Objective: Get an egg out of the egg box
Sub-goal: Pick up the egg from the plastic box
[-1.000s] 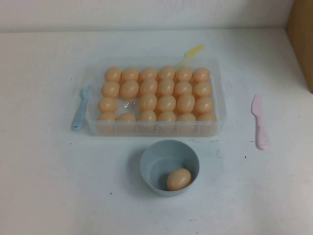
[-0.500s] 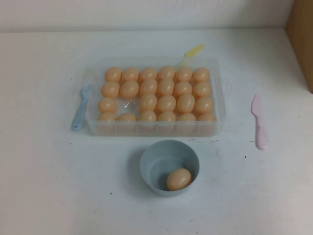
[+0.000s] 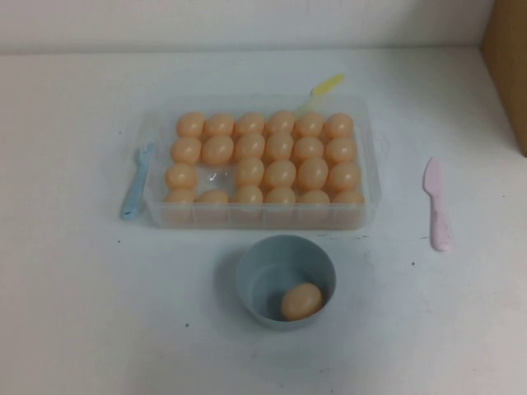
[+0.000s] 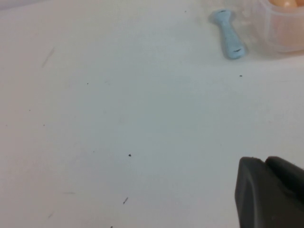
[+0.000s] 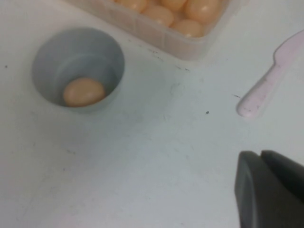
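The clear egg box stands mid-table, filled with peach-orange eggs, with one cell bare. One egg lies apart in the blue-grey bowl in front of the box. The right wrist view shows that egg, the bowl and a corner of the egg box. My right gripper moves shut and empty, well away from the bowl. My left gripper is shut and empty over bare table, off the box's left end. Neither arm shows in the high view.
A blue fork lies along the box's left side, also visible as the blue fork in the left wrist view. A pink knife lies to the right, a yellow utensil behind the box, a brown box at far right.
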Action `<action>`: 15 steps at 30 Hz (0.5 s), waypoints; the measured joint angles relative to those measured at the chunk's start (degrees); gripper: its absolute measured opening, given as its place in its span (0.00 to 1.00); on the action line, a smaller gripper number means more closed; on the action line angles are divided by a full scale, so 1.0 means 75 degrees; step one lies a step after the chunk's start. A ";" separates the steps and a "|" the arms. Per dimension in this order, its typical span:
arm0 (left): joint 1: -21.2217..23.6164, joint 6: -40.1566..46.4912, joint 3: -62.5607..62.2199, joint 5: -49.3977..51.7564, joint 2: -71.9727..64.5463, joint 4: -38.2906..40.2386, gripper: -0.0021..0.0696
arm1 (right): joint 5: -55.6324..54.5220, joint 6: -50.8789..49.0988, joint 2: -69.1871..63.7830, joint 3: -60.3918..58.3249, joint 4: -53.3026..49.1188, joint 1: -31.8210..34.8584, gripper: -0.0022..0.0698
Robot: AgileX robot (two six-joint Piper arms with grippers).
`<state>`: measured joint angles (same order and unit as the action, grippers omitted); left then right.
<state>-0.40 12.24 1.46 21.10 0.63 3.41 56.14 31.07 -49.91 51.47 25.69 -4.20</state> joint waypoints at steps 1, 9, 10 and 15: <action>0.0000 0.0000 0.0000 0.0000 0.0000 0.0000 0.02 | 0.0280 0.0112 -0.0482 0.0447 -0.0090 0.0000 0.00; 0.0000 0.0000 0.0000 0.0000 0.0000 0.0000 0.02 | 0.1463 0.0232 -0.3398 0.2980 -0.0648 -0.0086 0.00; 0.0000 0.0000 0.0000 0.0000 0.0000 0.0000 0.02 | 0.1590 0.0232 -0.3770 0.3272 -0.0784 -0.0166 0.00; 0.0000 0.0000 0.0000 0.0000 0.0000 0.0000 0.02 | 0.1910 0.0245 -0.5354 0.4612 -0.1812 -0.0987 0.00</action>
<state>-0.40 12.24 1.46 21.10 0.63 3.41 70.47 32.90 -90.07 86.05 12.10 -11.60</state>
